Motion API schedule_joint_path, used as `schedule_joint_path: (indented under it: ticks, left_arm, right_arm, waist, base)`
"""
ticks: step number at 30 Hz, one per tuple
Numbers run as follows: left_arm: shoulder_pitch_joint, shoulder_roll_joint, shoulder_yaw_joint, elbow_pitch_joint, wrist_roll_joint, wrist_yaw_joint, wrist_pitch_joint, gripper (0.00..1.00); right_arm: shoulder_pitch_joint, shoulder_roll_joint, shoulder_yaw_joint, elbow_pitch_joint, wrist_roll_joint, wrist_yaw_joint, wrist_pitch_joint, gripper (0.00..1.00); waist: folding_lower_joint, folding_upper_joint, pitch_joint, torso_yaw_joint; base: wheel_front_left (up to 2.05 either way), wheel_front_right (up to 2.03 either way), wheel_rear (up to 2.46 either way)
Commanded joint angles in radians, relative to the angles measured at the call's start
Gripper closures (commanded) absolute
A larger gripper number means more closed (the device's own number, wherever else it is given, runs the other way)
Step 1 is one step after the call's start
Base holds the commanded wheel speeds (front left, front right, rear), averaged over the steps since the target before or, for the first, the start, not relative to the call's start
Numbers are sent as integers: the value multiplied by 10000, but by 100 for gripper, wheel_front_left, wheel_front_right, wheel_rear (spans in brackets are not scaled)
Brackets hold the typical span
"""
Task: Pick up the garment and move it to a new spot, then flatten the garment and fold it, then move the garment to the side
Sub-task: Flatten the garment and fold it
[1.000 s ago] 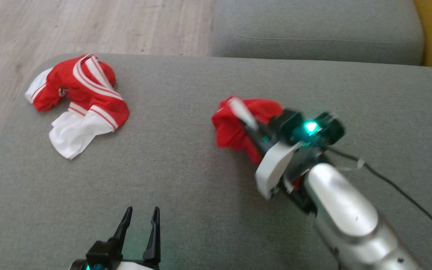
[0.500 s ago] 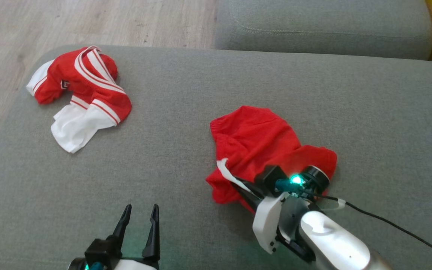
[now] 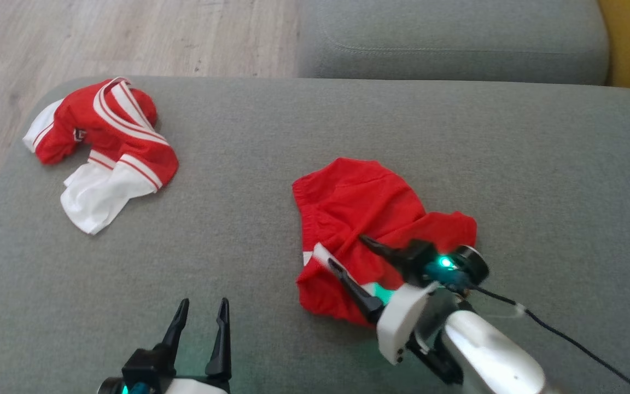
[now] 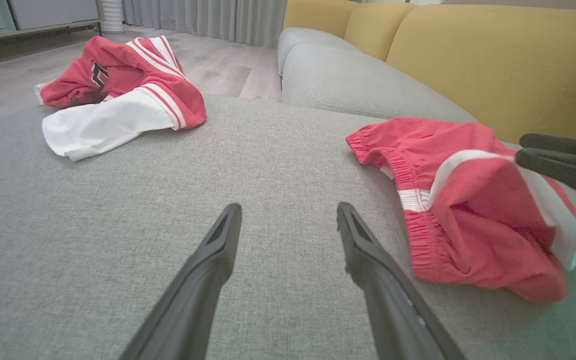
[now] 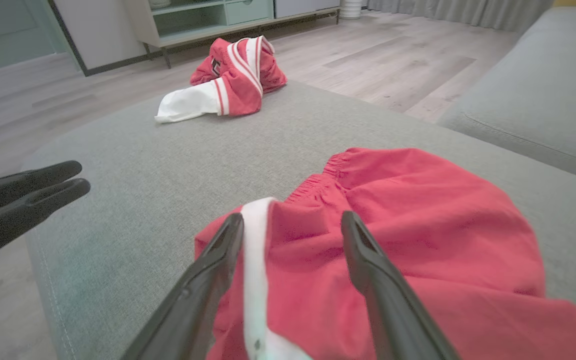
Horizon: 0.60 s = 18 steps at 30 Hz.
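Where the grey cushion spreads widest in the head view, the red shorts lie crumpled a little right of centre, resting on the fabric and not lifted. The elastic waistband faces the robot's left. A white stripe crosses the near fold.

Right tool: fingers spread, set low over the near-left edge of the shorts. In the right wrist view the two fingers stand apart. The white stripe is just beside the left-hand finger, with red cloth between and under both. No cloth is visibly pinched; whether the tips touch the cloth, cannot tell. A green light is on at the wrist. A black cable trails from the forearm across the cushion toward the lower right.

Left tool: fingers spread with nothing between them, over bare cushion at the lower left of the head view, well apart from the shorts. In the left wrist view the shorts lie to the right of its fingers, and the right tool's dark fingers enter at the right edge above them.

Second garment: a red-and-white jersey, bunched at the far-left corner of the cushion near its edge, well apart from the shorts and both tools.

Beyond: wooden floor at the upper left, a second grey cushion behind, and a yellow backrest.
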Motion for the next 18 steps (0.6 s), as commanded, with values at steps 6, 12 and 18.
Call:
schedule_joint_path:
  ticks: [6, 12, 18]
  left_arm:
    - [-192, 186, 359, -394, -138, 129, -122, 0]
    - [-190, 226, 321, -513, -150, 167, -110, 0]
    - [-347, 254, 245, -588, -133, 167, -49, 0]
  right_arm:
    - [838, 133, -1802, -1308, -154, 37, -262, 0]
    - [1929, 248, -4095, -1824, -1072, 37, 58, 0]
    - [2186, 388, -5300, -1339, -1652, 37, 433, 0]
  waist:
    - [0, 0, -121, -273]
    - [0, 0, -38, -371]
    - [0, 0, 270, -210]
  base:
    - [0, 0, 0]
    - [0, 0, 0]
    - [0, 0, 0]
